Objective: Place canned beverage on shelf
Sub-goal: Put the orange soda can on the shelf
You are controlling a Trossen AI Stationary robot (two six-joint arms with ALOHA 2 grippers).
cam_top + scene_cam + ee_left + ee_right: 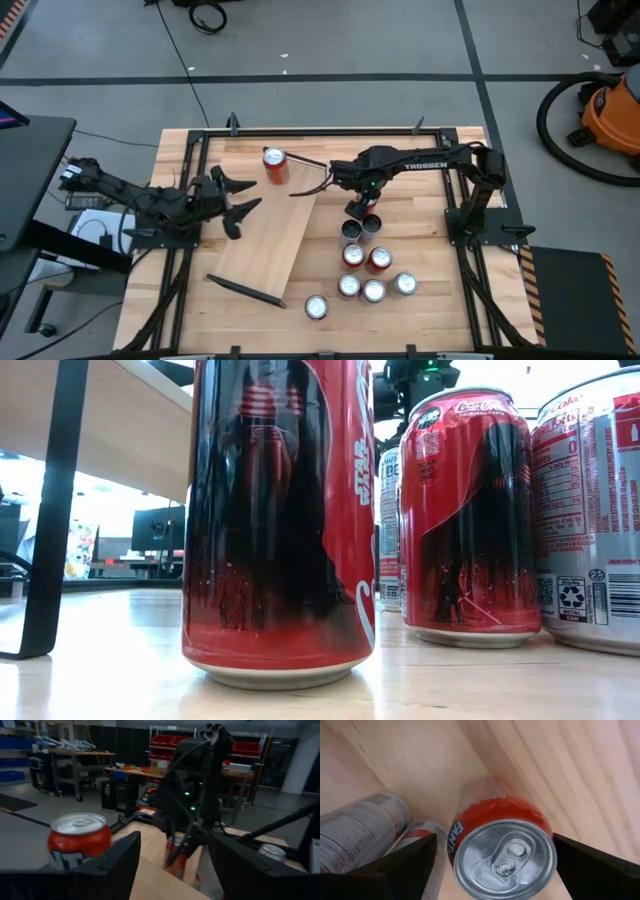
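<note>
Pick-up step in hand. Right gripper (362, 212) poised, fingers spread wide, straddling an orange aluminium can (501, 851) at the cluster's far end (not yet pinched). Left gripper (232, 200) idle, half-spread, empty, over the pale wood plank shelf (262, 246). Next: close, lift, carry left.

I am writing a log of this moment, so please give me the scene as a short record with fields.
shelf: pale plank raised slantwise above the table
right gripper: open, one finger on either side of an upright orange can
left gripper: open, empty, at the shelf's edge
second orange can: near the shelf's far end
group of cans: upright, to the right of the shelf
</note>
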